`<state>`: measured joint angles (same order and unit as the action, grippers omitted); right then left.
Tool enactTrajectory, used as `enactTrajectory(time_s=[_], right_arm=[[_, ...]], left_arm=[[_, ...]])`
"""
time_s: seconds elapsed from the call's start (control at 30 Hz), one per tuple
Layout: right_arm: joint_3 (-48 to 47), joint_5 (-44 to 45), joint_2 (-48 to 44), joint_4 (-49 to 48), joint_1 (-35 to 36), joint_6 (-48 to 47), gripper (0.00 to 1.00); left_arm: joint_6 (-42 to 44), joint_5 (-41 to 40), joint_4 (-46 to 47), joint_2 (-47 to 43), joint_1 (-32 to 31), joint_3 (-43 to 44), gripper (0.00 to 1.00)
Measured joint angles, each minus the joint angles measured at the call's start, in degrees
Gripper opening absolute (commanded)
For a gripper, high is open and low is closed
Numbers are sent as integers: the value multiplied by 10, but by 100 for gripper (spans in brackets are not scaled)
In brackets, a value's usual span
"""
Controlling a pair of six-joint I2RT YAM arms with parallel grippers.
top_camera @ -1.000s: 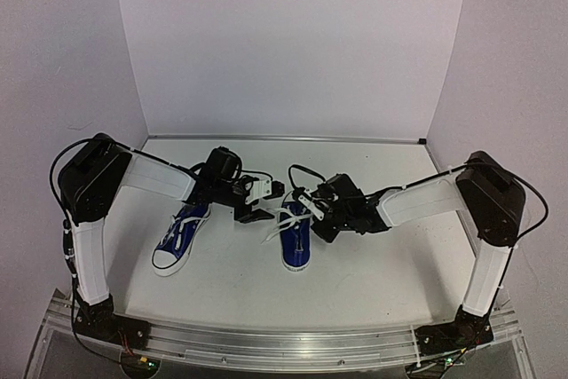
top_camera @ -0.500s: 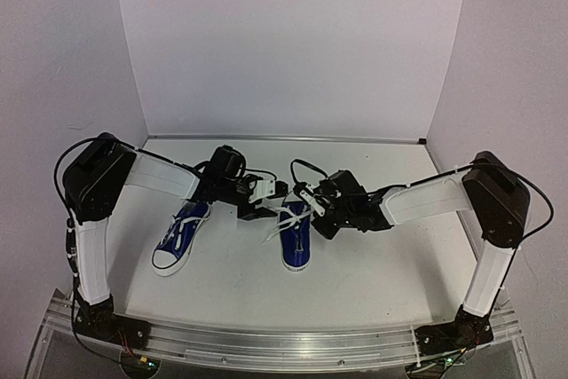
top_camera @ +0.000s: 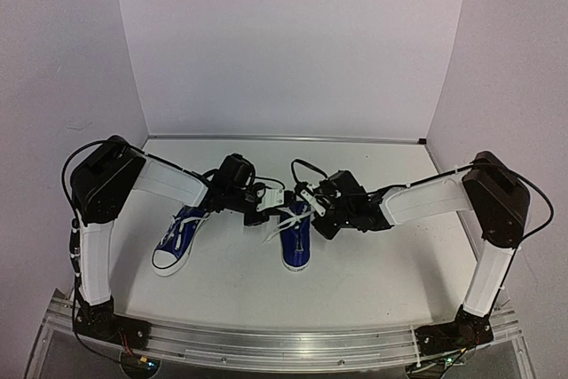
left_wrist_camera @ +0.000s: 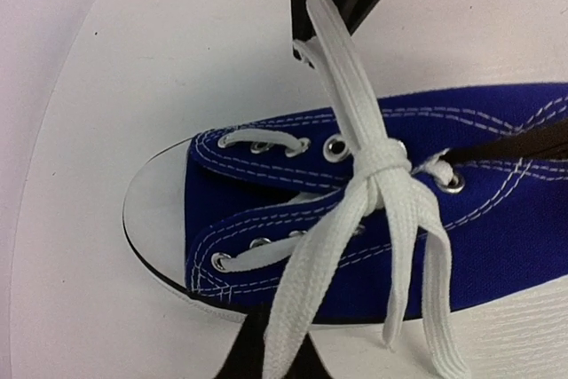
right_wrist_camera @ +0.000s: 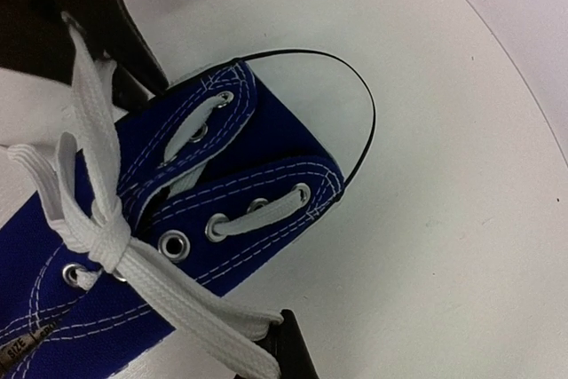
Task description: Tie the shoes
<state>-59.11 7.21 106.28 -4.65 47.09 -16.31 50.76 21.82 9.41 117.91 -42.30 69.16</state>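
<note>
On the table, the left shoe lies apart, and the middle shoe sits between the arms. The left gripper and right gripper each pinch a strand of its lace, fingers pressed together. Uneven pulling could drag the light shoe sideways, or a strand could slip free before the knot tightens.

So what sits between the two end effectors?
The knotted white lace, stretched over the blue shoe; the left wrist view shows it best.
</note>
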Motion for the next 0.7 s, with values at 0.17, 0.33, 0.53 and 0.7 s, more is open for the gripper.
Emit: enactTrajectory(time_s=[0.17,0.33,0.53,0.7], right_arm=[[-1,14,1,17,0,12,0],[-20,34,13,53,0,23,0],[-37,69,30,92,3,29,0],[-30,73,32,103,6,33,0]], left_arm=[[-12,-30,1,-6,4,-21,0],[-26,-45,0,-16,13,-30,0],[-26,-52,2,-18,14,-34,0],[-26,-50,2,-18,14,-38,0]])
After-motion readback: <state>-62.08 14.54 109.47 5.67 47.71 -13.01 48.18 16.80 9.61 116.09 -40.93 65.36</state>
